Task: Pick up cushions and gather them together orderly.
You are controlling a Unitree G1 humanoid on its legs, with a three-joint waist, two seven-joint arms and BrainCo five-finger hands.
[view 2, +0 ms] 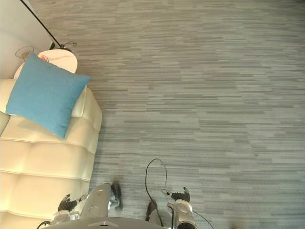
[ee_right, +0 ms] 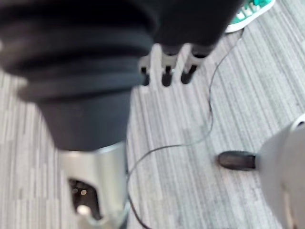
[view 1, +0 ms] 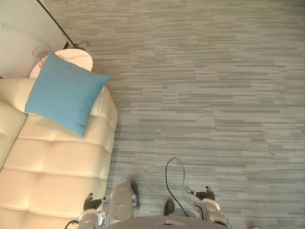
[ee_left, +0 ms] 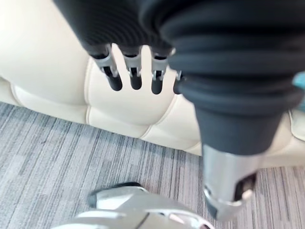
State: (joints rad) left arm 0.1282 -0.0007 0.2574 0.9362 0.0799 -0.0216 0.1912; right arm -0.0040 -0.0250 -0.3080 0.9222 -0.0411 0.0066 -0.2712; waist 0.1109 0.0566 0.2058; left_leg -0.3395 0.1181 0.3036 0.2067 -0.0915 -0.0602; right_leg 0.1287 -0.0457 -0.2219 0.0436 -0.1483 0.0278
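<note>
Since no grasp seems begun, left hand (view 1: 93, 202) and right hand (view 1: 206, 194) hang straight-fingered and empty, the blue cushion (view 1: 64, 93) leaning on the armrest of the cream sofa (view 1: 59, 164), well ahead of the left hand.

Blue cushion (view 1: 64, 94), cream sofa (view 1: 57, 162), grey-striped carpet (view 1: 205, 95)

R hand (ee_right: 190, 28) | fingers (ee_right: 166, 75) straight, empty | over grey carpet (ee_right: 190, 181) | green shoe (ee_right: 250, 9) on carpet

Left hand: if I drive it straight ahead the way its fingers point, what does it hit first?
Most likely the cream sofa: the left hand aims its straight fingers at the tufted upholstery with nothing between, though depth is unclear.
</note>
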